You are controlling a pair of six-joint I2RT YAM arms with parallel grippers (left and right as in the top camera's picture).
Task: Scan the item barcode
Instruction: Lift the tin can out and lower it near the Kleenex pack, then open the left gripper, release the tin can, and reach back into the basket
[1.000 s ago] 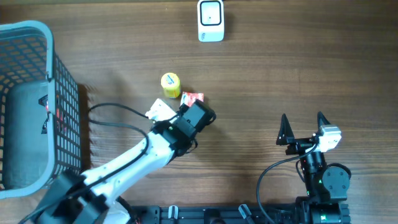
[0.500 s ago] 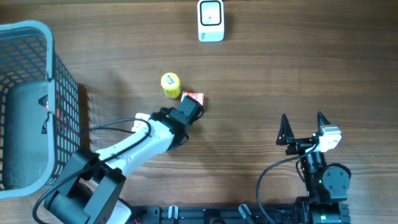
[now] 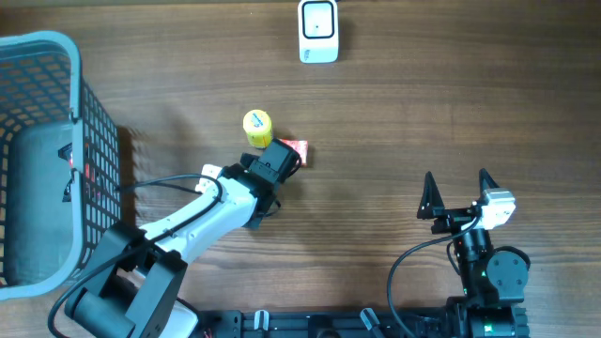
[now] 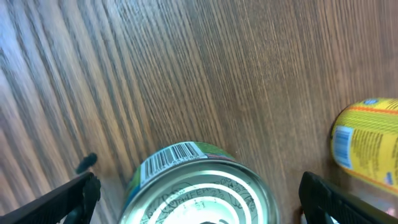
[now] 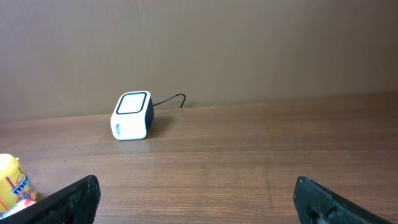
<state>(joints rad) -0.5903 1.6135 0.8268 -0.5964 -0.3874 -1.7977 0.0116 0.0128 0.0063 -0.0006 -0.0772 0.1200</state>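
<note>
Table (image 4: 186,74) = brown wood, visible grain, low sheen. Can (image 4: 199,193): shiny ribbed metal lid w/ glossy printed label; yellow tub (image 4: 367,143) has a glossy wrap too. Scanner (image 3: 318,31) = smooth white plastic; basket (image 3: 56,45) = blue plastic mesh, matt.

Table (image 3: 423,113): mid-brown, streaked wood grain.
Basket (image 3: 38,42): pale blue-grey, open grid mesh.
Scanner (image 3: 318,30): white shell, dark sides.
Canister (image 3: 257,127): yellow, blue and red print.
Packet (image 3: 295,148): red.
Can (image 4: 199,190): green label, black-on-white barcode, silver ringed lid.
Left arm (image 3: 216,207): white, black joints.
</note>
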